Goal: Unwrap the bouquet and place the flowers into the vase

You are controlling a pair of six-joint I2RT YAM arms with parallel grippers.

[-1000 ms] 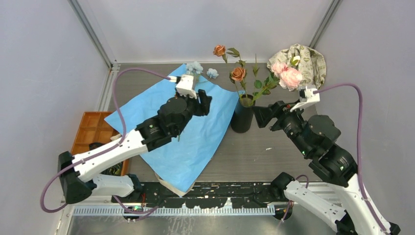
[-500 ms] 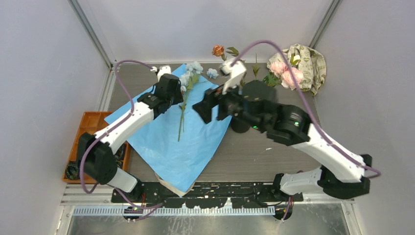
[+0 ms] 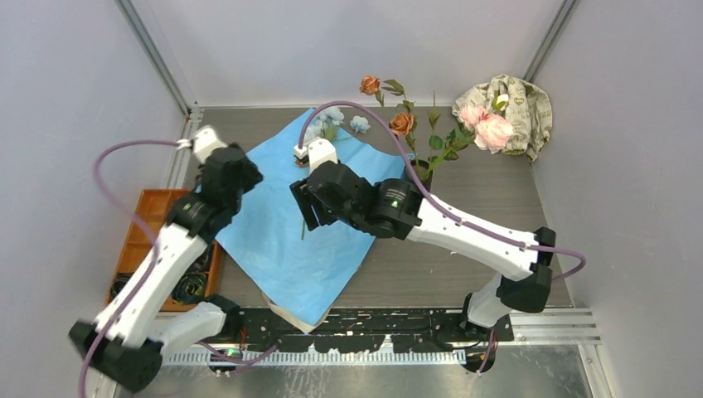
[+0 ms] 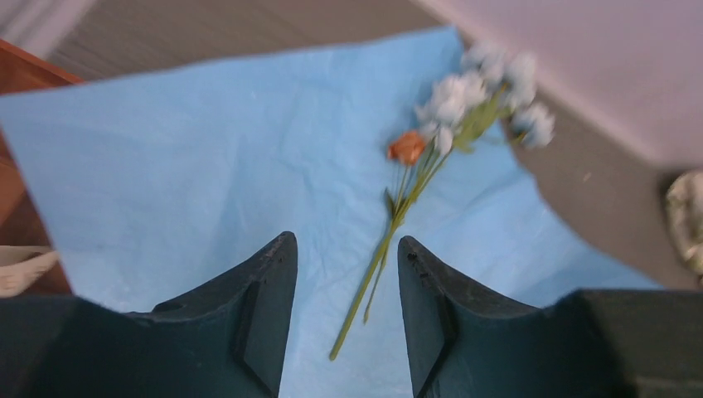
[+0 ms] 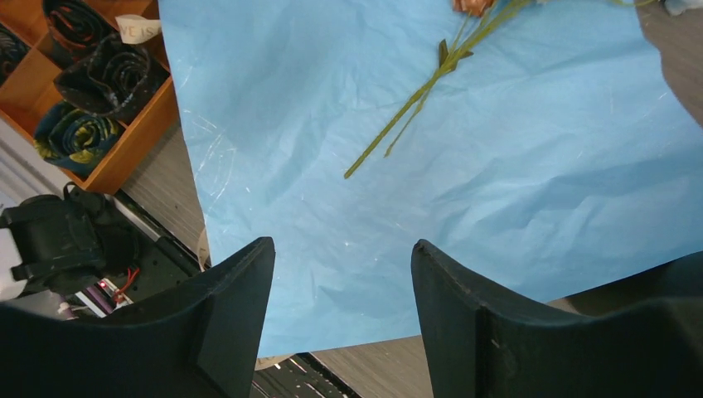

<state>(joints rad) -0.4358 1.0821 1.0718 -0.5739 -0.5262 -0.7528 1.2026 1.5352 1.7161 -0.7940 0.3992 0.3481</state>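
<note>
Evidently the left gripper (image 4: 346, 240) and right gripper (image 5: 341, 245) gape empty (flowers (image 4: 406, 149) on blue paper (image 4: 166, 166) below).

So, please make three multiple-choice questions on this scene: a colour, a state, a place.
1. What colour are the largest flower heads in the vase? A yellow; B purple; C pink.
2. How is the right gripper? A fully shut; B open and empty; C out of view.
3. Where does the pale blue stem lie? A in the vase; B in the right gripper; C on the blue paper.
Answers: 1 C, the top view shows pink heads; 2 B, its fingers stand apart with nothing between; 3 C, it lies flat on the paper.
</note>
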